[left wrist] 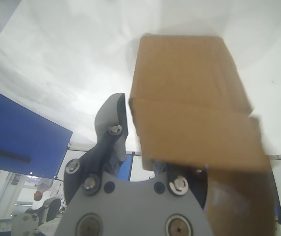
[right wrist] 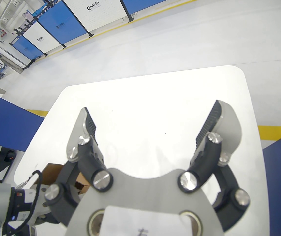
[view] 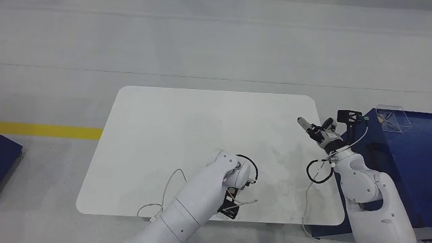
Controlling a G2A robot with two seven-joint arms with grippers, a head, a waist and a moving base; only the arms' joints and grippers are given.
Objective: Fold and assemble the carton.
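Note:
A brown cardboard carton (left wrist: 187, 94), partly folded, hangs over the white table (left wrist: 56, 50). My left gripper (left wrist: 133, 109) is shut on one of its flaps. One grey finger (left wrist: 117, 114) presses against the flap's edge, and the other is hidden behind the cardboard. In the top view the left arm (view: 226, 175) bends over the table's (view: 169, 128) near edge and covers the carton. My right gripper (right wrist: 152, 121) stands open and holds nothing, above the table's right part (view: 309, 127). From there, a corner of the carton (right wrist: 54, 170) shows beside the left wrist.
A dark blue cabinet (view: 405, 155) with a clear holder (view: 391, 116) stands just off the table's right edge. Another blue box (right wrist: 5, 124) sits on the floor past the left side. Blue and white partition panels (right wrist: 101, 3) line the far floor.

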